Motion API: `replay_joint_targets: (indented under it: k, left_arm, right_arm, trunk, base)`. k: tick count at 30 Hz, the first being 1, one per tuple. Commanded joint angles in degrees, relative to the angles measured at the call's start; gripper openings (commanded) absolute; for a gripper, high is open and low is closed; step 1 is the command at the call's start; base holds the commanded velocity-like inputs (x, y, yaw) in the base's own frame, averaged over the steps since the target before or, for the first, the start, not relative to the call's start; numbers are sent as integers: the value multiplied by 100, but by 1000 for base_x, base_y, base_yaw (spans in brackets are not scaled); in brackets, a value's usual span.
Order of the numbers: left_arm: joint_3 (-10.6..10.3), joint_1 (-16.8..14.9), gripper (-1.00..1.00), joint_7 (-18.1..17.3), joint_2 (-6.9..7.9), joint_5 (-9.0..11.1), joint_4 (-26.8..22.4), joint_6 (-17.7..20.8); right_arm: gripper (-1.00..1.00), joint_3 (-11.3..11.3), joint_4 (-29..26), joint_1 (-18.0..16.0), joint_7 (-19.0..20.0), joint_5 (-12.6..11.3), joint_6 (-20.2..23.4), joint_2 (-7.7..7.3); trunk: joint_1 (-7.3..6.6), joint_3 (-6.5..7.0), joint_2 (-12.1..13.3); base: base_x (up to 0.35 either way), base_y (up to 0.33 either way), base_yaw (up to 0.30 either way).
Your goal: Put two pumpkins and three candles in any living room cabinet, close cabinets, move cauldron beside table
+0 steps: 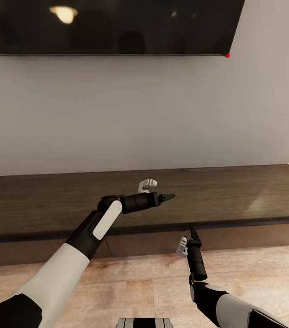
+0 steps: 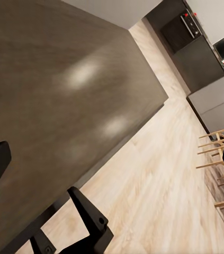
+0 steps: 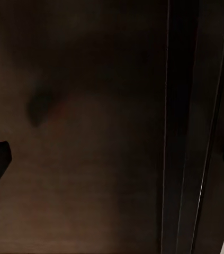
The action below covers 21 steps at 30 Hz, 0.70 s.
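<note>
Dark-brown cabinet (image 1: 235, 191) lies before us, fronts apparently shut. Our left tool (image 1: 168, 197) hovers over its top, our right tool (image 1: 192, 231) meets the front edge; their openings we cannot tell. Next, checking closure.

The cabinet (image 1: 235, 191) is long, low and dark brown; its flat top is bare. It stands on the pale wood floor (image 1: 139, 282).

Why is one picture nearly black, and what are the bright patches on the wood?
Right wrist view: the camera sits right against the dark cabinet front, so little light. Left wrist view: pale patches are glare on the cabinet's top. Head view: the television mirrors a ceiling lamp.
</note>
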Motion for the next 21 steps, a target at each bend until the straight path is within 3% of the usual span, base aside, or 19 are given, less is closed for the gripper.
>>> replay_joint_targets:
  k: [1, 7, 8, 21]
  left_arm:
    - [0, 0, 100, -1, -2, 0, 1, -1]
    - [0, 0, 100, -1, -3, 0, 1, -1]
    - [-1, 0, 100, -1, -4, 0, 1, -1]
    - [-3, 0, 100, -1, -4, 0, 1, -1]
  right_arm:
    - [100, -19, 1, -42, -2, -1, 4, 1]
    - [100, -25, 1, -67, -16, -2, -4, 1]
    - [-100, -25, 1, -71, -19, -3, -8, 1]
    - [-100, -25, 1, -72, -39, -3, -4, 24]
  trunk:
    - [0, 1, 0]
    - [0, 1, 0]
    - [0, 1, 0]
    - [0, 1, 0]
  base:
    - [0, 0, 0]
    - [0, 0, 0]
    - [0, 0, 0]
    - [0, 0, 0]
